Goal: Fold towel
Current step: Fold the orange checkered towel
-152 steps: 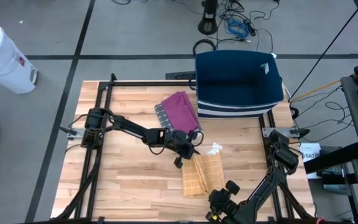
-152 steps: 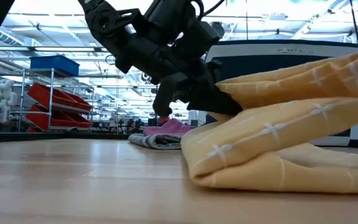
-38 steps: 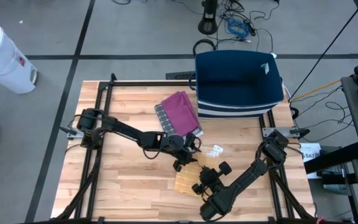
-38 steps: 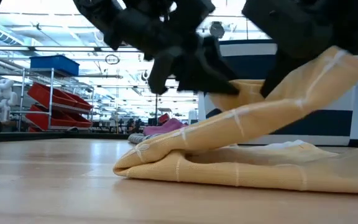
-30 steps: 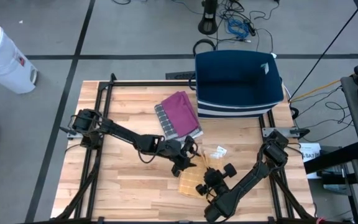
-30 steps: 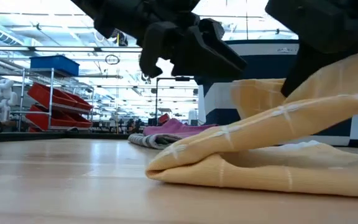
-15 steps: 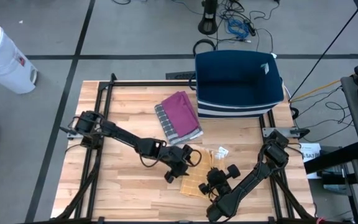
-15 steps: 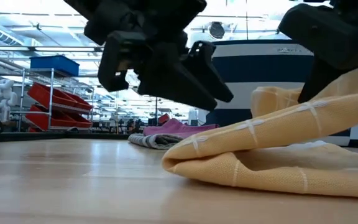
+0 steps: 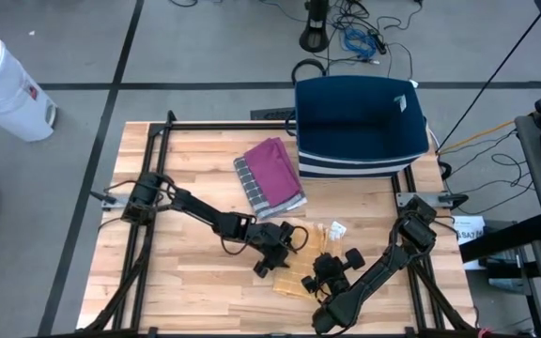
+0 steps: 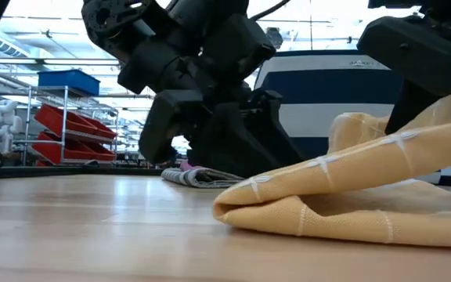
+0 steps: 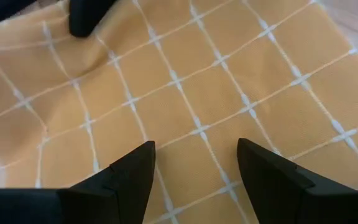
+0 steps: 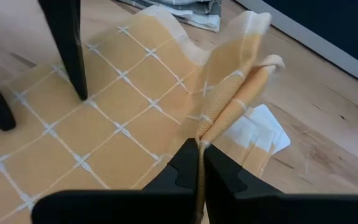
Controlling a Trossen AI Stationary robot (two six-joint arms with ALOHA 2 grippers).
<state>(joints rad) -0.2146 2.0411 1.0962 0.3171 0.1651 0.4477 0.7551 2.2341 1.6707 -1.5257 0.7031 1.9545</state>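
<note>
A yellow towel (image 9: 292,282) with a white grid lies folded on the wooden table, near its front middle. Its lower layers rest flat on the wood (image 10: 327,223). My left gripper (image 11: 194,165) stands open low over the towel's flat part (image 11: 197,93), its two fingers (image 12: 67,50) pointing down at the cloth. My right gripper (image 12: 201,162) is shut on a raised part of the towel, just right of the left gripper (image 9: 269,261) in the high view. My left gripper: whether its open fingertips (image 12: 81,93) touch the towel's top layer, I cannot tell. My right gripper pinches a raised fold of the towel (image 12: 211,127) between its two fingers, several layers together. That fold is lifted off the table, and the cloth slopes down from it to the flat layers (image 10: 312,176).
A magenta towel on a grey checked one (image 9: 270,172) lies farther back on the table. A dark blue bin (image 9: 360,117) stands at the back right. A white tag (image 9: 332,230) lies by the yellow towel. Bare wood stretches on the left (image 9: 186,272).
My left gripper has come down and toward the table's near edge, onto the towel's flat part, rolling a little and opening. My right gripper has moved across and closed on the raised fold. The towel's folded edge has shifted slightly to the left.
</note>
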